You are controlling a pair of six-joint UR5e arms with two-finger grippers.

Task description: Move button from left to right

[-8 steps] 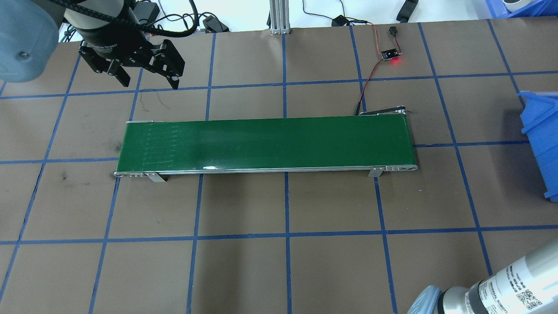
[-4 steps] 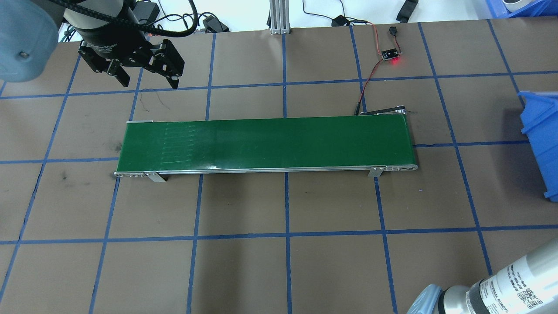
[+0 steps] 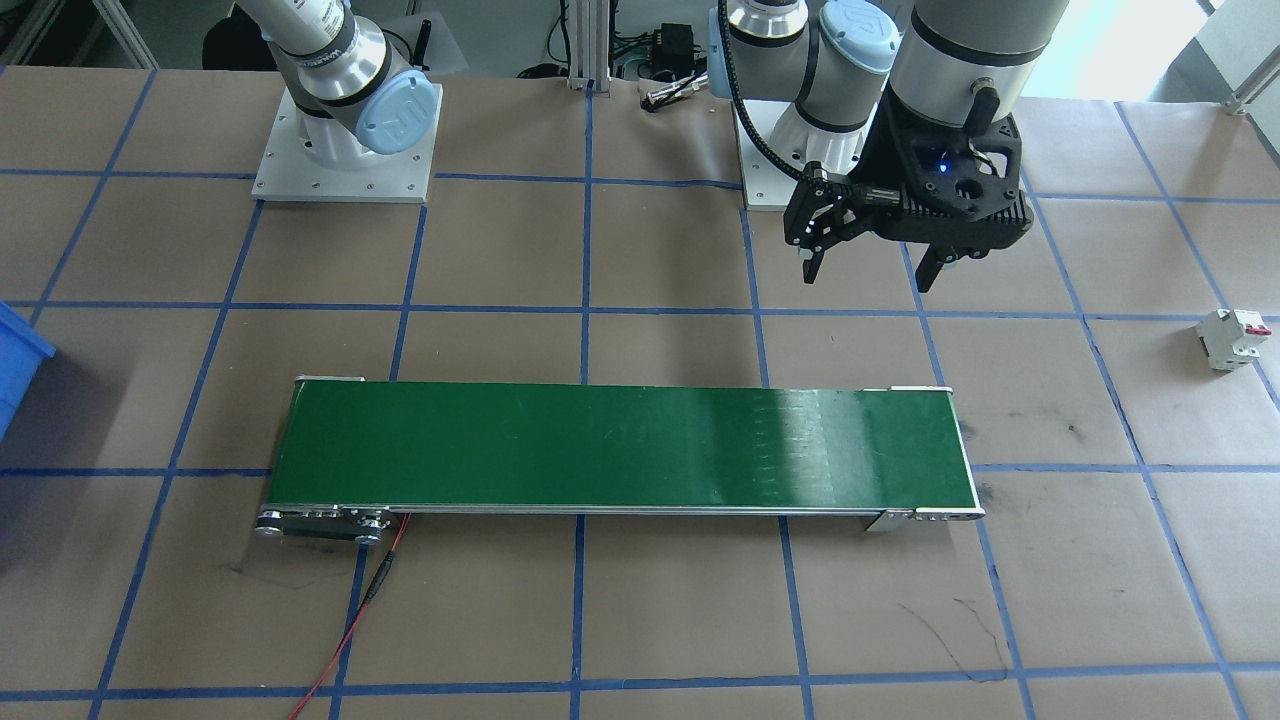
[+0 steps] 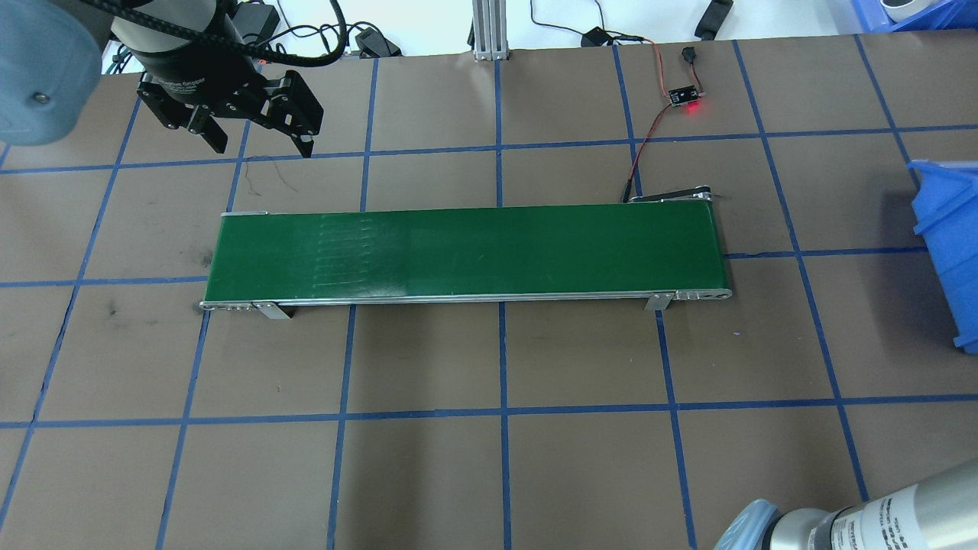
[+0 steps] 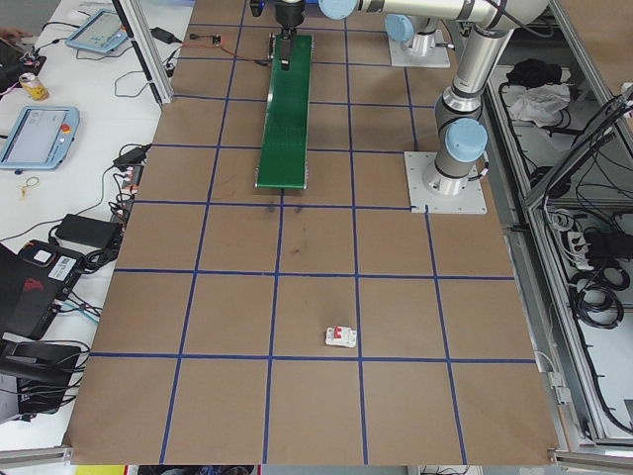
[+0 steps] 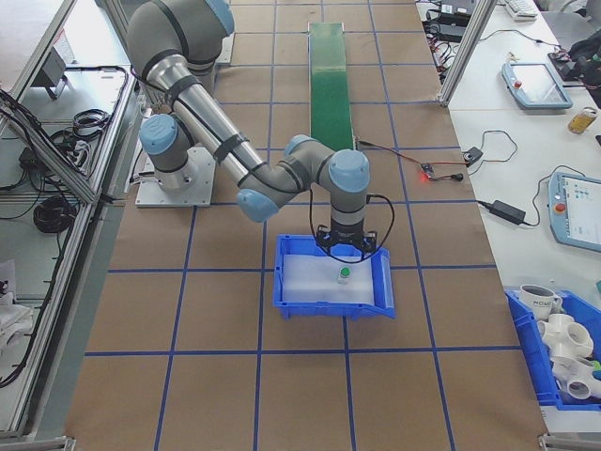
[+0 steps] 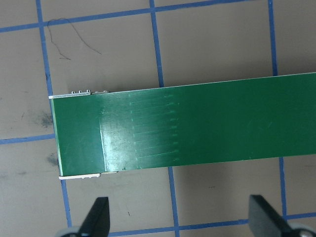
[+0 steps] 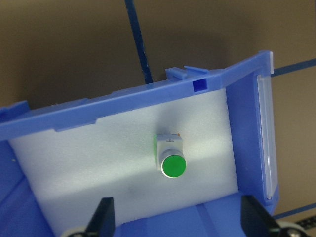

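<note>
Lying in bin: small push-button with round green cap and white-grey boxy body (image 8: 171,157) rests on the white foam floor of the blue plastic bin (image 8: 247,128), cap facing the camera, apart from the bin walls, nearer the end wall with the clear label strip.
Bin place: on the brown paper-covered table with blue tape grid (image 6: 225,310), off the near end of the long green conveyor belt (image 6: 331,70) in the right-side view.
Belt: nothing on its surface (image 4: 466,252); faint ridge marks near its left end.
Other things: white boxy circuit breaker with red top (image 3: 1231,338) sits alone on the table, well apart from the belt end; small black circuit board with red light (image 4: 684,95) and red-black wires beyond the belt.
In the way: nothing between the button and the fingers above it.
Right gripper (image 8: 177,217): over the bin, black fingers (image 8: 102,215) spread wide on both sides of the button, touching nothing, holding nothing.
Left gripper (image 3: 868,272): above bare table beside the belt's left end, fingertips (image 7: 96,217) spread wide, nothing between them.
</note>
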